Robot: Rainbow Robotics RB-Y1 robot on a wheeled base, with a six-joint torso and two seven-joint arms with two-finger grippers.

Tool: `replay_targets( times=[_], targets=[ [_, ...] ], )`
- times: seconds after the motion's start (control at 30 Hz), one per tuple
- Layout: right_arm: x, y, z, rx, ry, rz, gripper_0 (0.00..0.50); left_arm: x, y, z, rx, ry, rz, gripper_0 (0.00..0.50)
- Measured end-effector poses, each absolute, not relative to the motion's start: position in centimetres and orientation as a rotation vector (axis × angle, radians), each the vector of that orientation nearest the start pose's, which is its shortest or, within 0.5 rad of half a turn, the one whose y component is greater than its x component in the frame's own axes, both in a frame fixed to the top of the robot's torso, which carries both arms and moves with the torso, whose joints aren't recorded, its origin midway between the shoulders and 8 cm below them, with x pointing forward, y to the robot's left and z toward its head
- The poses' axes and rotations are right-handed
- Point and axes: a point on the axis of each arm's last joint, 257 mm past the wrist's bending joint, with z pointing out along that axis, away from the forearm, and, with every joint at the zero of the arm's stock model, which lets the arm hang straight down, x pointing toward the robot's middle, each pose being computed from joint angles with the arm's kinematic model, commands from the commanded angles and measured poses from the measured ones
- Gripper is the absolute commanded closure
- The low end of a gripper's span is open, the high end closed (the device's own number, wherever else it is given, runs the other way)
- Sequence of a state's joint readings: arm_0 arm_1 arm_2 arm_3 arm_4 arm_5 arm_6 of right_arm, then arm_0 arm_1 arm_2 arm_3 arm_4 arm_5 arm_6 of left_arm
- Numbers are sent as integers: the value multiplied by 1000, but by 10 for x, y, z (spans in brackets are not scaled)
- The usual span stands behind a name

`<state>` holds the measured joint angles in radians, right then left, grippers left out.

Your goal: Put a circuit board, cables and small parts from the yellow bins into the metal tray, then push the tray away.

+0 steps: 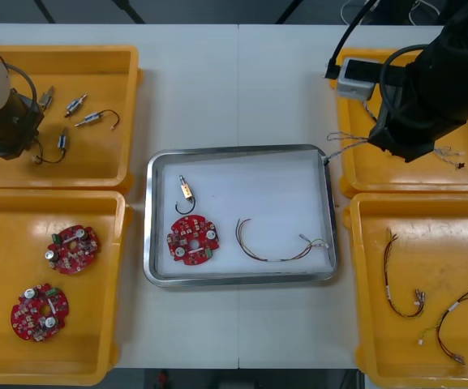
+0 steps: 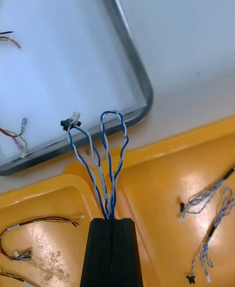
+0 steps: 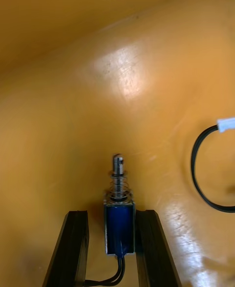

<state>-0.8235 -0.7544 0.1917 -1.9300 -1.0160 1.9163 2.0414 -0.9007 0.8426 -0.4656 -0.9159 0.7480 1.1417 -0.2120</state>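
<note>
Of two grippers, the right is closed on something and the left is still closing, and you can place all of it by the metal tray [image 1: 274, 186] at the table's middle; your left gripper [image 3: 118, 214] is down in the far-left yellow bin [image 1: 104, 81], which lies left of the tray and level with its far edge; its fingers [image 3: 73, 248] stand wider apart than a small metal part [image 3: 119, 179] with a blue body, not yet clamped between them, a black lead running out of its rear end; whether that part touches the bin floor you cannot tell; three loose metal parts [image 1: 96, 119] lie in the same bin, nearer the tray; your right gripper [image 2: 111, 221] hangs just off the tray's far right corner, over the far-right yellow bin [image 1: 404, 174]; its fingers are pressed together on a twisted blue and white cable [image 2: 105, 160], whose two loops reach toward that corner, its plug end showing against the tray's rim; inside the tray, a red circuit board [image 1: 191, 241] lies by the near edge, left of centre; a metal part with a hooked black cable [image 1: 186, 192] lies just beyond it, and a red and yellow cable [image 1: 278, 247] curves to the board's right; two spare circuit boards [image 1: 73, 248] lie in the bin left of the tray's near edge.
</note>
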Motion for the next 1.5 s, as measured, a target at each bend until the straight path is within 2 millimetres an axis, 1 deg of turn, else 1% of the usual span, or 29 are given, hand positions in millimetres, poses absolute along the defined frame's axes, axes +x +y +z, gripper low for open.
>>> replay_targets(
  times=[0.03,0.07,0.1,0.17,0.23,0.3,0.4,0.57,0.73,0.83,0.9,0.97,1.1,1.13,1.23,1.33,1.5],
  targets=[
    [452,-187,-91,-1606,2165,-151,500,603,441,-210,-1489,2084,-175,231],
    [449,-183,-94,-1630,2157,-151,500,602,441,-211,-1485,2087,-170,273],
    [447,-178,-98,-1660,2145,-149,500,602,441,-212,-1482,2088,-168,304],
    [442,-169,-105,-1737,2103,-146,500,603,441,-212,-1479,2087,-170,500],
    [439,-160,-112,-1808,2060,-143,500,604,441,-212,-1476,2086,-173,500],
    [438,-151,-119,-1830,2047,-144,500,604,441,-212,-1475,2085,-174,500],
    [444,-133,-127,-1833,2007,-161,500,604,441,-211,-1474,2084,-175,500],
    [454,-101,-145,-1822,1974,-121,500,604,441,-211,-1473,2084,-175,500],
    [468,-81,-163,-1787,1979,-99,500,603,441,-210,-1465,2094,-169,500],
    [475,-72,-173,-1781,1962,-116,500,593,438,-205,-1440,2157,-141,500],
    [479,-66,-182,-1780,1951,-121,500,587,432,-194,-1385,2217,-130,500],
    [482,-64,-191,-1781,1955,-116,500,584,425,-178,-1305,2276,-138,500],
    [489,-65,-210,-1766,1988,-111,500,579,412,-143,-1105,2375,-148,500],
    [492,-66,-213,-1763,1991,-121,500,577,409,-138,-1077,2387,-145,500],
    [498,-67,-223,-1762,1986,-159,500,572,399,-123,-1024,2405,-135,500],
    [500,-68,-232,-1765,1997,-161,500,568,384,-112,-953,2421,-124,500],
    [502,-68,-240,-1754,2015,-149,500,561,358,-97,-840,2444,-109,500]
  ],
)
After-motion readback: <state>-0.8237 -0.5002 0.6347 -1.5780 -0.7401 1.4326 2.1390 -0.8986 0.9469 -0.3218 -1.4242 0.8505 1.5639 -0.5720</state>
